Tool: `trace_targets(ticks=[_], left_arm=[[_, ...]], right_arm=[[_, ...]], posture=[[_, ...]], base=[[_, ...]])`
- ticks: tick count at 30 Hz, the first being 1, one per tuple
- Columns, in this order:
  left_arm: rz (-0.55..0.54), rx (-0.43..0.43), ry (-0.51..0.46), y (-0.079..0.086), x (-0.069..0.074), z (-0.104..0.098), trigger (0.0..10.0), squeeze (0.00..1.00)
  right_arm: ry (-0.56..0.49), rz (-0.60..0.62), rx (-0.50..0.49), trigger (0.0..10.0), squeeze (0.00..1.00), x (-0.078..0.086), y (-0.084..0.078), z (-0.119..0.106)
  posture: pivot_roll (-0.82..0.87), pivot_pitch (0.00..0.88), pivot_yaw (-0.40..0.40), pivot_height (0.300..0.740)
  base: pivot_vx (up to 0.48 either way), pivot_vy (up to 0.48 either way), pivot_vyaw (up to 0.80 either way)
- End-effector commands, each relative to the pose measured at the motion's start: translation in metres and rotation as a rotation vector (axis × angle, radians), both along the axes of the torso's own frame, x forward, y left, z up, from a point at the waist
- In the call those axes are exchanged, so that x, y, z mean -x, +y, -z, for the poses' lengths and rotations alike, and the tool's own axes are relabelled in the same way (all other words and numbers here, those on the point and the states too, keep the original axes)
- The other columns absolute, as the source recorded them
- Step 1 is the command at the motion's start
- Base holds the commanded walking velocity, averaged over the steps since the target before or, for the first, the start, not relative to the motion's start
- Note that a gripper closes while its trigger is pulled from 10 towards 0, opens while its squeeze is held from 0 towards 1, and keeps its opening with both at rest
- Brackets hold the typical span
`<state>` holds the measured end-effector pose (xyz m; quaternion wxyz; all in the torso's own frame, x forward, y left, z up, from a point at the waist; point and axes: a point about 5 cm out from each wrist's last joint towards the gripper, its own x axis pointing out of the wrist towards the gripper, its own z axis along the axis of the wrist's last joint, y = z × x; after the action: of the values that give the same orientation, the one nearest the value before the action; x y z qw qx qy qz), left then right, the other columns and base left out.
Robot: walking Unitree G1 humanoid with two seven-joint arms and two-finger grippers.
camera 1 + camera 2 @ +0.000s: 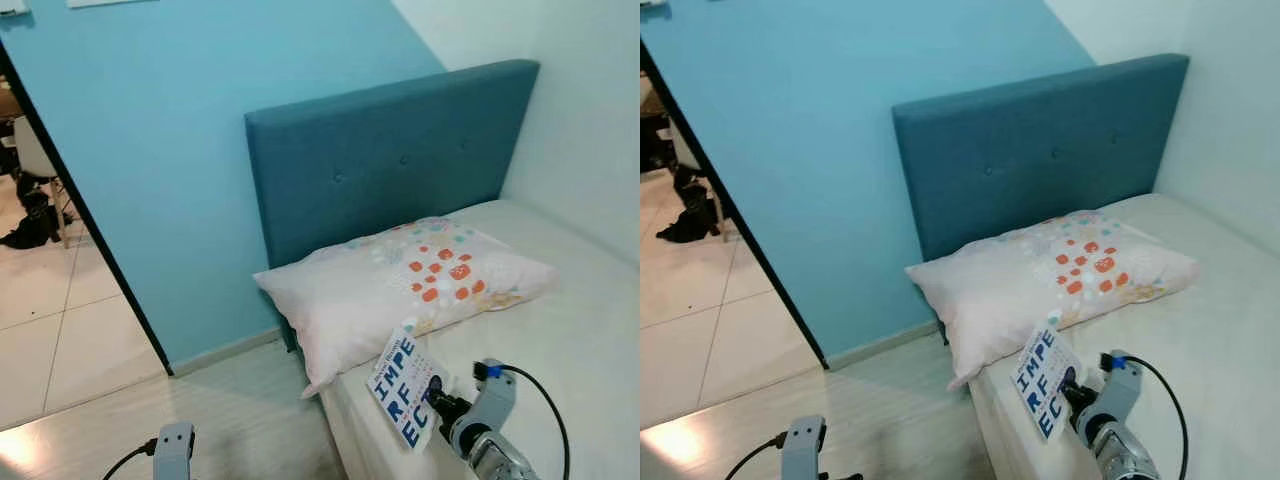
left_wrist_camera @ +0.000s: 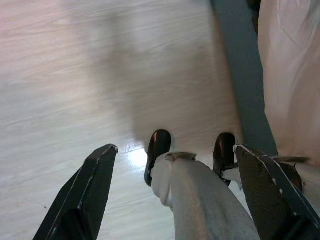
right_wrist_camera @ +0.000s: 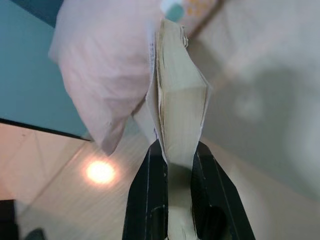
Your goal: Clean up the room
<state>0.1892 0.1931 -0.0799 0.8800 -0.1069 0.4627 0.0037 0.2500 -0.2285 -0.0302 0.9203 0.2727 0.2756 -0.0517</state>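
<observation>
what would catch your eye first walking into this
The right gripper holds a book with big blue letters on its cover, pinched between its fingers above the near edge of the bed. Just beyond it a pale pillow with orange dots lies against the teal headboard, which nearly matches the blue wall. The left gripper hangs open over the light floor.

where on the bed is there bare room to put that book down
The white mattress is bare between the floral white pillow and the white side wall. It is crowded at the near corner, where the right hand grips the blue-lettered paperback book in front of the pillow.
</observation>
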Motion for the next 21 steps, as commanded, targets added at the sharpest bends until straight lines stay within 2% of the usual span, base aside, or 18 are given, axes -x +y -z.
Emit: trace_targets(ticks=[1,5,12,21], left_arm=[[0.009,-0.021,0.017,0.006,0.004,0.001,10.0,0.00],[0.009,-0.025,0.019,0.008,0.005,0.001,10.0,0.00],[0.009,-0.026,0.020,0.009,0.006,0.002,10.0,0.00],[0.014,-0.033,0.015,0.017,0.011,0.002,10.0,0.00]], right_arm=[[0.011,-0.014,-0.073,10.0,0.00,-0.001,0.013,0.003],[0.003,-0.054,-0.131,10.0,0.00,-0.003,0.022,0.003],[0.007,-0.050,-0.143,10.0,0.00,-0.003,0.023,0.003],[-0.051,0.013,-0.170,10.0,0.00,-0.010,0.011,-0.006]], posture=[[0.06,0.000,0.057,0.740],[0.07,0.000,0.061,0.725],[0.07,0.000,0.065,0.690],[0.09,0.000,0.092,0.650]], base=[[0.000,0.000,0.00],[0.000,0.000,0.00],[0.000,0.000,0.00],[0.000,0.000,0.00]])
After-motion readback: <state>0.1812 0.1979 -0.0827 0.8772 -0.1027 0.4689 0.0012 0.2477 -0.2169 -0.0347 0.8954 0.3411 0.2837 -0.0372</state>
